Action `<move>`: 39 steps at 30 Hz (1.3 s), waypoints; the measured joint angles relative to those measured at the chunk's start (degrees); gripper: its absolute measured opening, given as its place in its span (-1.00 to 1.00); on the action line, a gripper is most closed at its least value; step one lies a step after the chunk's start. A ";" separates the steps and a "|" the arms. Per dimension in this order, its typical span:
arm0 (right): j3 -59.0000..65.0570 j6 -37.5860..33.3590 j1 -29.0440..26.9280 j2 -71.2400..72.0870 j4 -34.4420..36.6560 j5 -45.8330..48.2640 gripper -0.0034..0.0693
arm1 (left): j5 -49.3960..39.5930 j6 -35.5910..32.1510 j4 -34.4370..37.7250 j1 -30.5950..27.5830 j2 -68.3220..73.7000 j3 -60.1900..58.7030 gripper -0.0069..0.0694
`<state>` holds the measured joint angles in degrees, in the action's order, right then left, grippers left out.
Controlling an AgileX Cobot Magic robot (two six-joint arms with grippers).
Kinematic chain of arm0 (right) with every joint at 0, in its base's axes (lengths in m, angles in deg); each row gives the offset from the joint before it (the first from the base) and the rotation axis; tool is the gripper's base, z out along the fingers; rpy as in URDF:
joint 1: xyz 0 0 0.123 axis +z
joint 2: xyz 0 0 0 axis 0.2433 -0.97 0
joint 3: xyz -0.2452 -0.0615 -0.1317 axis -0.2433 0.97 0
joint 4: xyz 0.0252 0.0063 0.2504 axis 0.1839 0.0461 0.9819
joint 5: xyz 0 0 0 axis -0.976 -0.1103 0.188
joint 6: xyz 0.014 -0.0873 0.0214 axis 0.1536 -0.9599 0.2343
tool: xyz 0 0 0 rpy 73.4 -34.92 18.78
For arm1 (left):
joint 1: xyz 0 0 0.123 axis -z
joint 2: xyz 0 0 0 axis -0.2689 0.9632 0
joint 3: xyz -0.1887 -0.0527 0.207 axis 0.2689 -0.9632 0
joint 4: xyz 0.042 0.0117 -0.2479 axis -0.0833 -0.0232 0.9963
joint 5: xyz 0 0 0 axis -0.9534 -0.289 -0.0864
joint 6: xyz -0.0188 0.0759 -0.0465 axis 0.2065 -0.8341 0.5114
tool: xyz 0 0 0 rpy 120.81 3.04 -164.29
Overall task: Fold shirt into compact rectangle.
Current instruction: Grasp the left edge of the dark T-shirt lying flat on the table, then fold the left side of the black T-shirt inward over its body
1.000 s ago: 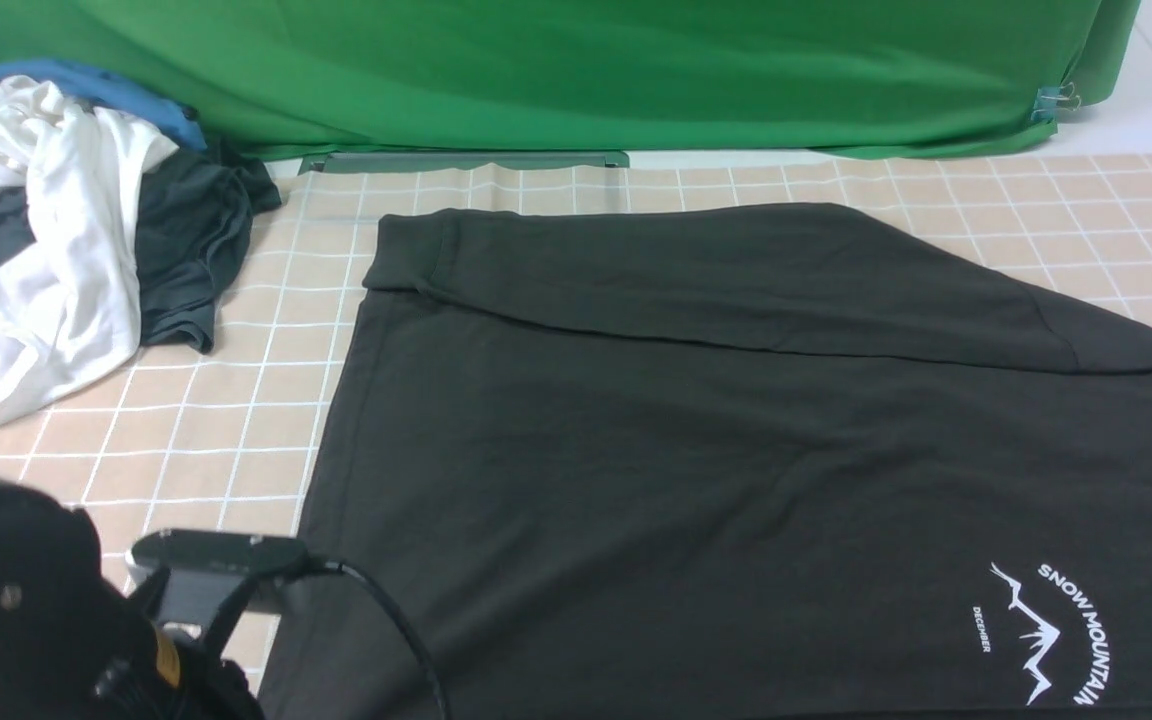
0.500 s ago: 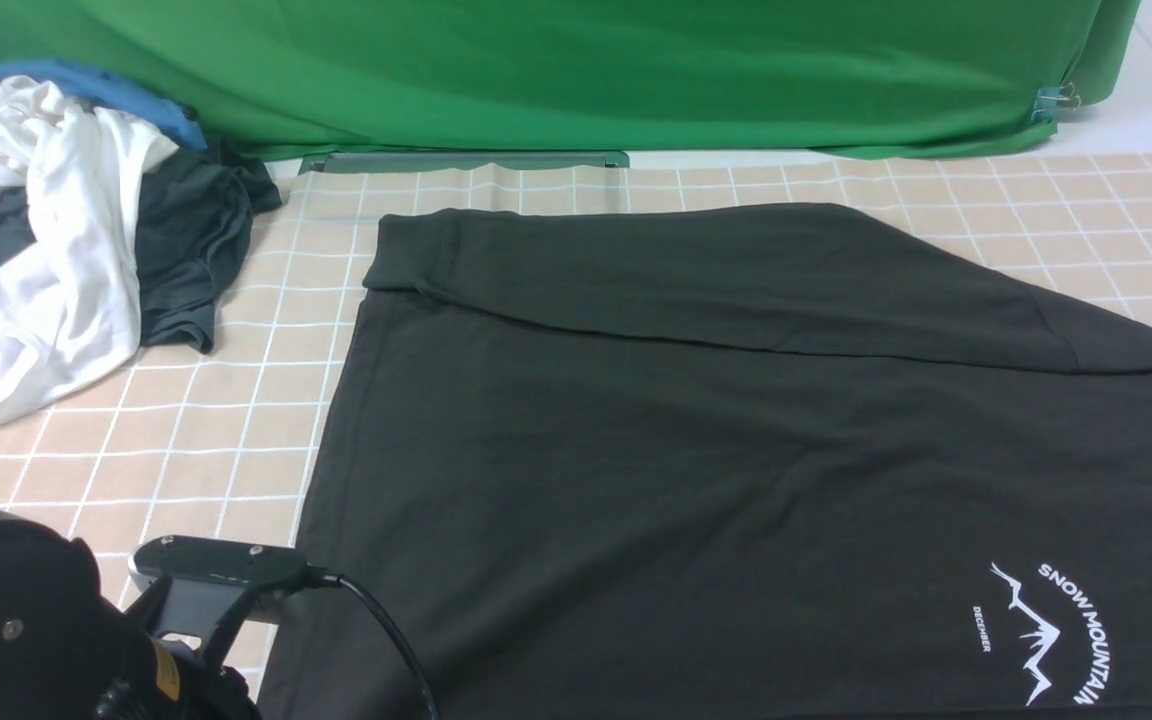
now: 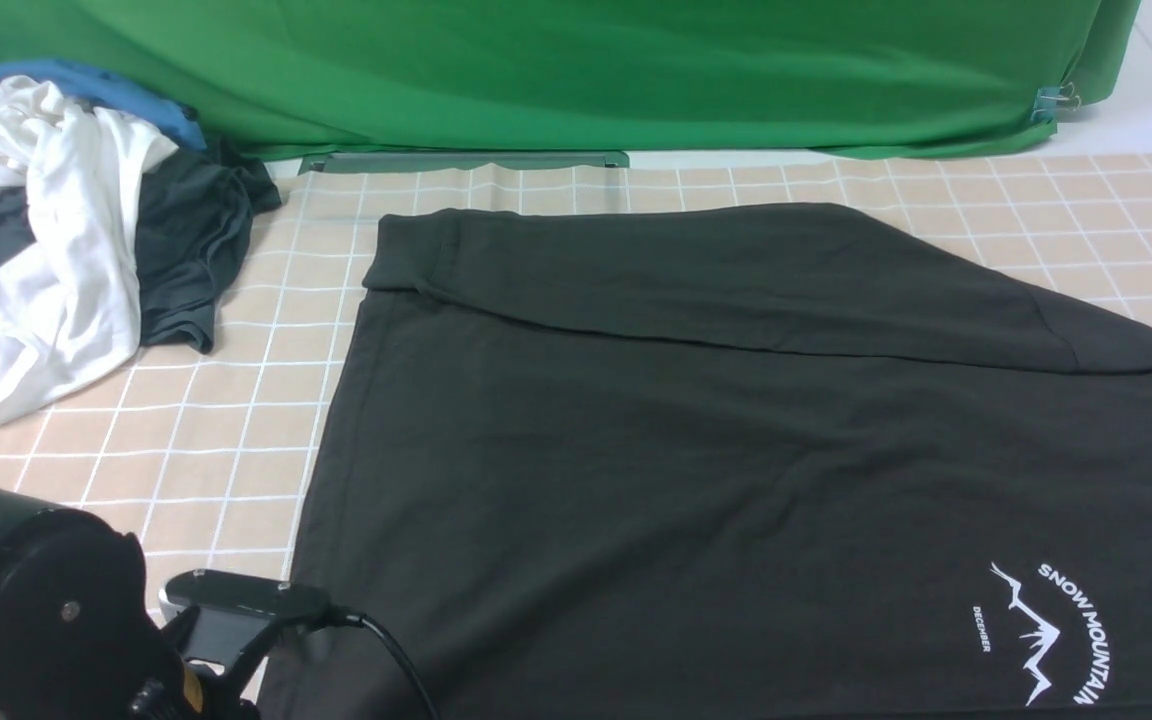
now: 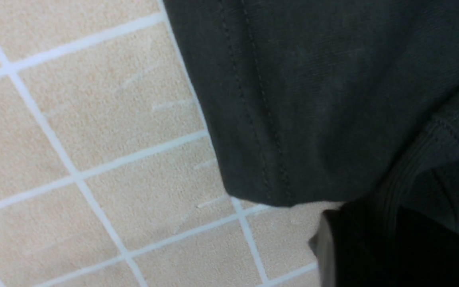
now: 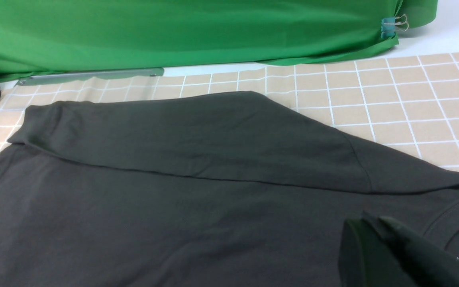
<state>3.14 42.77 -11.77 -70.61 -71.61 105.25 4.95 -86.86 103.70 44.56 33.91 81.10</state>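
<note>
The charcoal-black shirt (image 3: pixel 696 440) lies spread on the checked cloth, its far side folded over toward the middle. Its white "SNOW MOUNTAIN" print (image 3: pixel 1046 630) shows at the near right. My left arm (image 3: pixel 36 600) is at the shirt's near left corner. In the left wrist view the stitched hem corner (image 4: pixel 253 159) puckers up into my left gripper (image 4: pixel 373 223), which is closing on the fabric. My right gripper (image 5: pixel 367 221) hovers shut well above the shirt (image 5: pixel 173 191), near the collar (image 5: pixel 452 215), with nothing between its fingers. It does not show in the front view.
A heap of clothes sits at the far left: a white garment (image 3: pixel 46 250), a smaller dark grey one (image 3: pixel 186 250) and some blue fabric. A green backdrop (image 3: pixel 576 70) hangs behind the table, held by a clip (image 3: pixel 1056 98). Bare checked cloth (image 3: pixel 186 420) lies left of the shirt.
My left arm has shifted a little to the right and lower at the shirt's near left corner. The shirt lies as before.
</note>
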 joint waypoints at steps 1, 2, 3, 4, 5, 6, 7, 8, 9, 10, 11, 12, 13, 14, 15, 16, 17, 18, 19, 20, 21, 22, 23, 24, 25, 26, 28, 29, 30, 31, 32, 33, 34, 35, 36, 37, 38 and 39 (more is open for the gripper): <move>0.00 0.00 0.00 0.00 0.00 0.00 -0.75 | 0.10 0.00 -0.15 0.00 0.00 0.00 -0.62; 0.00 0.00 0.00 0.00 0.00 0.00 -0.75 | 0.12 0.00 -0.48 0.00 0.00 0.00 -0.70; 0.00 0.00 0.00 0.00 0.00 0.00 -0.75 | -0.07 0.00 -0.57 0.00 0.02 0.08 -0.73; 0.00 0.00 0.00 0.00 0.00 0.07 -0.75 | -0.63 0.00 -0.57 0.00 0.06 0.38 -0.73; 0.00 0.00 0.00 0.00 0.00 0.07 -0.75 | -1.46 0.00 -0.37 0.00 0.06 0.79 -0.73; 0.00 0.00 0.00 -0.04 0.00 0.13 -0.75 | -2.48 0.00 -0.08 0.00 0.06 1.35 -0.73; 0.00 0.00 0.00 -0.04 0.00 0.20 -0.75 | -4.68 -0.06 0.75 0.00 0.06 2.59 -0.73; 0.00 0.00 0.00 -0.04 0.00 0.20 -0.75 | -6.35 -0.19 1.29 0.00 0.06 3.64 -0.73; 0.00 0.00 0.00 -0.04 0.06 0.20 -0.75 | -7.64 -0.59 2.00 0.00 0.06 4.55 -0.73; 0.00 0.00 0.00 -0.04 0.06 0.20 -0.75 | -9.11 -0.91 2.74 0.00 0.01 5.76 -0.73; 0.00 0.00 0.00 -0.04 0.06 0.20 -0.75 | -10.89 -0.91 3.68 0.00 -0.29 7.23 -0.73; 0.00 0.00 0.00 -0.04 0.06 0.20 -0.75 | -10.89 -0.91 3.86 0.00 -0.35 7.23 -0.73; 0.00 0.00 0.00 -0.04 0.06 0.20 -0.75 | -12.81 -0.91 5.29 0.00 -0.85 9.25 -0.73; 0.00 0.00 0.00 -0.04 0.06 0.20 -0.75 | -13.61 -0.91 5.92 0.00 -1.22 10.56 -0.73; 0.00 0.00 0.00 -0.04 0.06 0.20 -0.75 | -14.18 -0.91 6.23 0.00 -1.40 11.36 -0.73; 0.00 0.00 0.00 -0.04 0.06 0.20 -0.75 | -14.57 -0.91 6.25 0.00 -1.52 12.48 -0.73; 0.00 0.00 0.00 -0.04 0.06 0.20 -0.75 | -14.98 -0.91 5.63 0.00 -1.80 14.51 -0.73; 0.00 0.00 0.00 -0.04 0.06 0.20 -0.74 | -15.16 -0.42 4.37 0.00 -1.79 16.01 -0.73; 0.00 0.00 0.00 -0.04 0.06 0.20 -0.74 | -15.16 0.59 2.52 0.00 -1.73 17.50 -0.73; 0.00 0.00 0.00 -0.04 0.06 0.20 -0.74 | -15.16 0.79 1.68 0.00 -1.73 17.81 -0.73; 0.00 0.00 0.00 -0.04 0.10 0.20 -0.73 | -14.57 2.10 -1.31 0.00 -1.54 20.20 -0.73; 0.00 0.00 0.00 -0.04 0.10 0.20 -0.72 | -14.30 2.61 -3.33 0.00 -1.31 21.73 -0.73; 0.00 0.00 0.00 -0.04 0.10 0.20 -0.72 | -14.06 3.01 -4.86 0.00 -0.98 22.97 -0.73; 0.00 0.00 0.00 -0.04 0.10 0.20 -0.71 | -13.86 3.27 -6.66 0.00 -0.45 24.48 -0.73; 0.00 0.00 0.00 -0.04 0.10 0.20 -0.71 | -13.77 3.50 -8.35 0.00 0.29 25.94 -0.73; 0.00 0.00 0.00 -0.04 0.10 0.20 -0.71 | -13.72 3.89 -10.00 0.00 1.16 27.28 -0.73; 0.00 0.00 0.00 -0.04 0.10 0.20 -0.71 | -13.66 4.74 -12.98 0.00 2.93 29.30 -0.73; 0.00 0.00 0.00 -0.04 0.10 0.20 -0.71 | -13.61 4.96 -14.20 0.00 3.99 30.18 -0.73; 0.00 0.00 0.00 -0.04 0.10 0.20 -0.71 | -13.61 5.05 -15.33 0.00 5.23 30.89 -0.73; 0.00 0.00 0.00 -0.04 0.10 0.20 -0.71 | -13.61 5.17 -16.32 -0.13 6.04 31.44 -0.73; 0.00 0.00 0.00 -0.04 0.10 0.20 -0.71 | -13.29 5.56 -17.04 -0.55 7.22 31.95 -0.73; 0.00 0.00 0.00 -0.04 0.10 0.20 -0.71 | -13.00 5.80 -17.32 -0.92 7.78 32.14 -0.73; 0.00 0.00 0.00 -0.04 0.10 0.20 -0.71 | -12.63 6.13 -17.43 -1.55 8.52 32.41 -0.73; 0.00 0.00 0.00 -0.04 0.10 0.20 -0.71 | -12.14 6.53 -17.51 -2.57 9.45 32.67 -0.73; 0.00 0.00 0.00 -0.04 0.10 0.20 -0.71 | -11.54 6.65 -17.64 -3.73 10.30 32.96 -0.73; 0.00 0.00 0.00 -0.04 0.10 0.20 -0.71 | -10.98 6.65 -17.63 -4.99 11.12 33.29 -0.73; 0.00 0.00 0.00 -0.04 0.10 0.20 -0.71 | -10.52 6.65 -17.72 -5.75 11.73 33.58 -0.73; 0.00 0.00 0.00 -0.04 0.10 0.20 -0.71 | -9.74 6.65 -17.86 -6.97 12.44 34.00 -0.73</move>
<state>3.14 42.77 -11.77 -70.65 -71.50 105.45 -4.79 -80.20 85.84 37.59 46.35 115.09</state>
